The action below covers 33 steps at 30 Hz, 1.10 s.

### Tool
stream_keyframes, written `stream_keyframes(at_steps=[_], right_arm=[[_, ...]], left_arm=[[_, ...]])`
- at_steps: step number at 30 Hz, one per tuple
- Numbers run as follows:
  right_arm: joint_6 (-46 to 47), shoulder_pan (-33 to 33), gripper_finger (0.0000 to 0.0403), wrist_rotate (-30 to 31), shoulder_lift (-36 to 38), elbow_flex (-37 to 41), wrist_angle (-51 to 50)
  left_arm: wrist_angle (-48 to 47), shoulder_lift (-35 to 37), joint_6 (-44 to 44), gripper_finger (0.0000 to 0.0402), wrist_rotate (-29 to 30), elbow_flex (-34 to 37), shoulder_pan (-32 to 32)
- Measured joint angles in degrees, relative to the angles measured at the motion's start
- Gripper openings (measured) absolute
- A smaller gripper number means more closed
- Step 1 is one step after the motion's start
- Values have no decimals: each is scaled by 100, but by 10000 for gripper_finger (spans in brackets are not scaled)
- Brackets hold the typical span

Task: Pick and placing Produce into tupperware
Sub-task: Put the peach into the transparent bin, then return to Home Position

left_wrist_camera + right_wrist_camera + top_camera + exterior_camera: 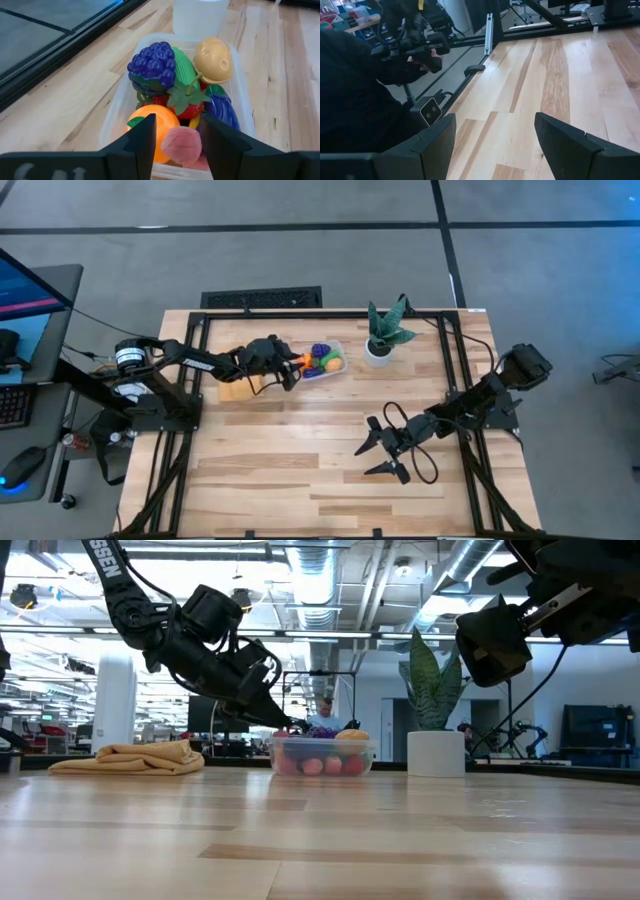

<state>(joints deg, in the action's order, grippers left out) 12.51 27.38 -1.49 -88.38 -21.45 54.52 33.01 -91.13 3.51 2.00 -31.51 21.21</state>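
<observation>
The clear tupperware (325, 360) stands at the table's far middle and holds produce: purple grapes (152, 65), an orange (155, 125), a strawberry (185, 102), a tan piece (214, 60) and a dark blue piece (222, 110). My left gripper (290, 370) hangs over the tub's left end, slanting down, open. A pink piece (182, 145) sits between its fingers on the other produce, with a thin gap showing beside one finger. My right gripper (385, 452) waits open and empty above the bare table, right of the middle.
A spiky green plant in a white pot (385, 335) stands just right of the tub. A folded tan cloth (240, 390) lies left of the tub, under my left arm. Black frame rails (200, 360) run along the table's edges. Bare wood lies toward the near edge.
</observation>
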Motion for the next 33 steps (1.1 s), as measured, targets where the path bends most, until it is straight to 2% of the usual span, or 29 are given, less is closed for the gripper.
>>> stream_keyframes(at_steps=[11, 17, 27, 33], right_arm=[[4, 0, 265, 1, 0, 0, 42], [0, -13, 265, 37, 0, 0, 42], [-22, -361, 265, 179, 0, 0, -46], [98, -965, 265, 177, 159, 0, -106]], left_arm=[[169, -2, -262, 182, 9, 0, 0], [700, 85, -595, 183, 483, 0, -2], [715, 1131, -1139, 182, 524, 0, -2], [425, 1886, -1680, 182, 1071, -2, -1]])
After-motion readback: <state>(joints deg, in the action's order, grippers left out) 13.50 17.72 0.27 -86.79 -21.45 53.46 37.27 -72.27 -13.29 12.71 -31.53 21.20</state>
